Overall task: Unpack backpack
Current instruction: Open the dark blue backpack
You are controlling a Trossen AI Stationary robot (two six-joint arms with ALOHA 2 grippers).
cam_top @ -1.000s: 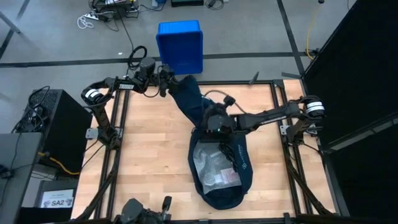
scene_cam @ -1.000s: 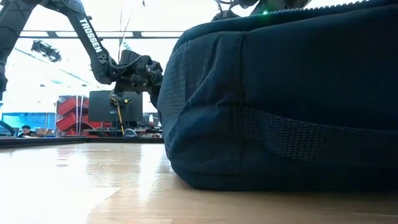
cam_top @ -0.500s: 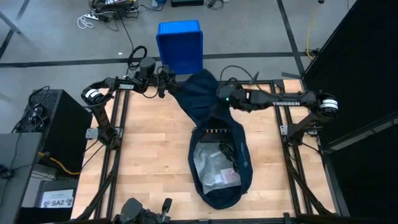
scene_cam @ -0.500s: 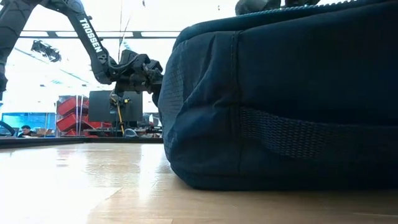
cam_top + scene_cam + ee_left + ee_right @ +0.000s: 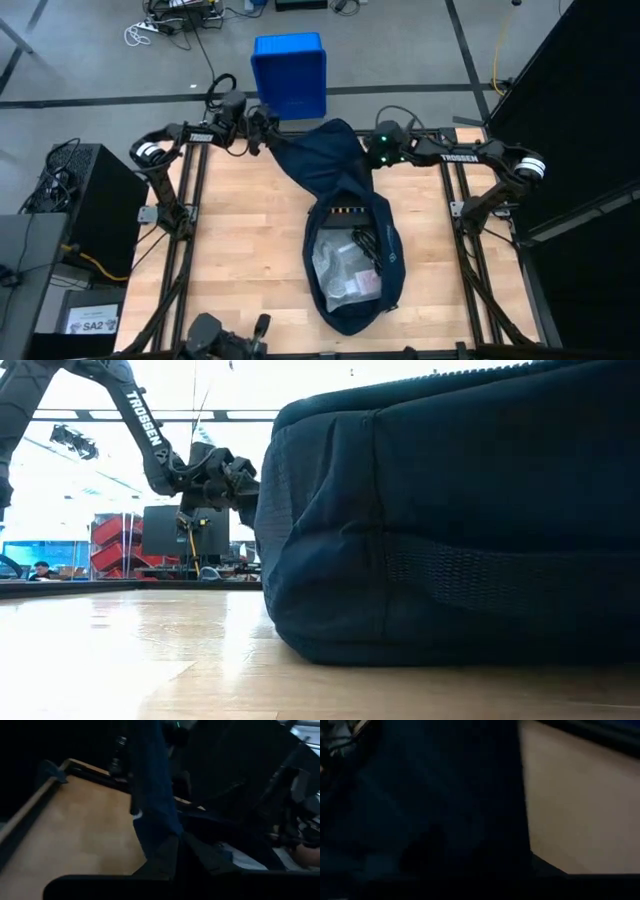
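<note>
- Left gripper [image 5: 262, 131] sits at the far-left corner of the table, and we read it as clamped on the top flap of the large soft dark navy fabric backpack [image 5: 352, 250]. The cloth runs taut from it down to the bag, so we judge this hold is what keeps the flap out of the way.
- Right gripper [image 5: 368, 155] is at the far edge of the table, just right of the raised flap and touching it. Its fingers are closed, though fabric covers them and its wrist view is filled with dark cloth.
- Our backpack lies on its back in the middle of the wooden table [image 5: 240, 250], its base toward the near edge and its mouth facing up and far.
- With the flap drawn away, the main compartment gapes, and clear plastic bags of contents [image 5: 345, 272] show inside. We take this as the reason for the two-sided spread: it keeps the opening reachable.
- Beyond the far edge stands a bright blue rigid plastic bin [image 5: 290, 70], well apart from the bag; we judge it a likely place for what comes out.
- Nothing is out of the bag yet.
</note>
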